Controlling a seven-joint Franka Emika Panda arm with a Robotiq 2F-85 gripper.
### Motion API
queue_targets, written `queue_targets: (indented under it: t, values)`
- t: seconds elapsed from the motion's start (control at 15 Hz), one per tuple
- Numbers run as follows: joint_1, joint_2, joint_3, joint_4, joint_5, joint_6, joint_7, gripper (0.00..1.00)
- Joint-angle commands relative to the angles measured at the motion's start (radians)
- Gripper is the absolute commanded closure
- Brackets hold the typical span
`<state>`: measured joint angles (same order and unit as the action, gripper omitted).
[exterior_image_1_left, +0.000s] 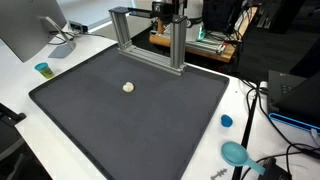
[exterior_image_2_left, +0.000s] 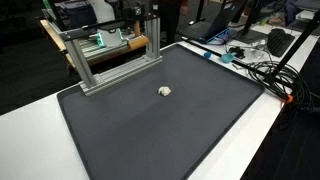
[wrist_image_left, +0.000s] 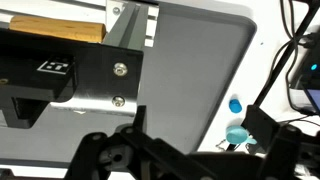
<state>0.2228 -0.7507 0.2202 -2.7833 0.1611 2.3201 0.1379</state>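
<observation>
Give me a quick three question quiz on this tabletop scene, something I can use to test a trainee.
1. True or false: the small pale lump lies on the dark mat.
2. What stands at one edge of the mat? A: a metal frame. B: a kettle. C: a stack of plates.
3. Fill in the missing word: the small round cap on the white table beside the mat is ___ in colour.

Key: 1 true; 2 A; 3 blue.
</observation>
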Motion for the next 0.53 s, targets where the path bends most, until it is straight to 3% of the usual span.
queue_targets:
  t: [0.0, 0.33, 0.47]
  values:
    - [0.005, 0.001, -0.006, -0.003, -0.006, -0.006, 0.004, 0.00]
    - [0.005, 0.010, -0.006, -0.012, -0.006, -0.006, 0.004, 0.00]
    - [-0.045, -0.022, 0.010, 0.014, -0.057, -0.024, 0.044, 0.00]
